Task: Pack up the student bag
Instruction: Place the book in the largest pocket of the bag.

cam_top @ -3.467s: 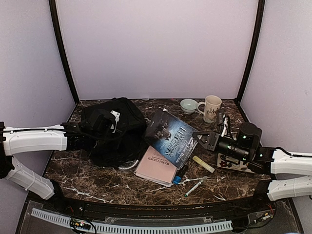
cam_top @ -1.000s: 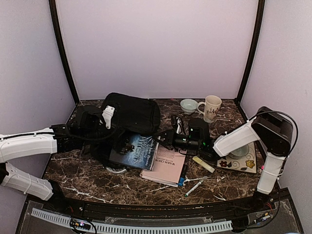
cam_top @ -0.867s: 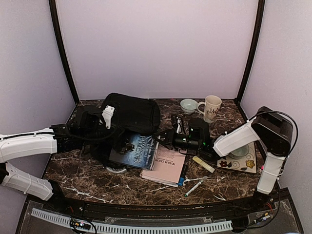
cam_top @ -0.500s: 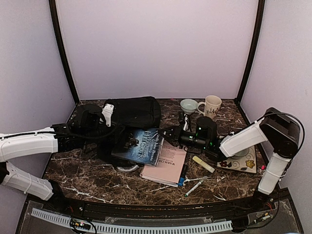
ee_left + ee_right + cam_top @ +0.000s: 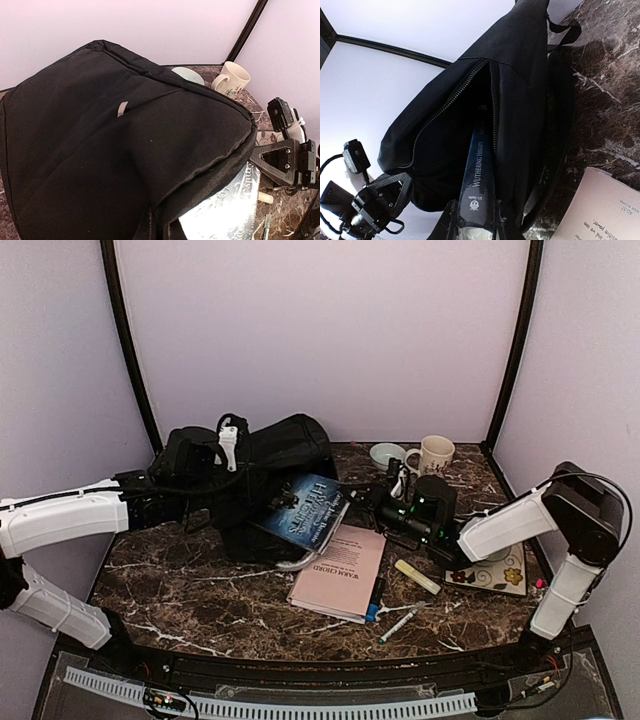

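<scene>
My left gripper (image 5: 406, 180), closed tight, holds the large black soft fabric student bag (image 5: 285, 450) tilted up at the dark marble table's (image 5: 200, 610) left rear. My right gripper's (image 5: 476, 220) 2 fingers pinch a dark-covered paperback book (image 5: 481, 180), its far end inside the bag's unzipped mouth.

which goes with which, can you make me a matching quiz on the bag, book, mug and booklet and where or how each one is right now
1 bag
2 book
3 mug
4 booklet

a lying flat on the table
b upright at the back right
c unzipped, mouth open
d partway into the bag, in the right gripper

Pairs: 1-c, 2-d, 3-b, 4-a
</scene>
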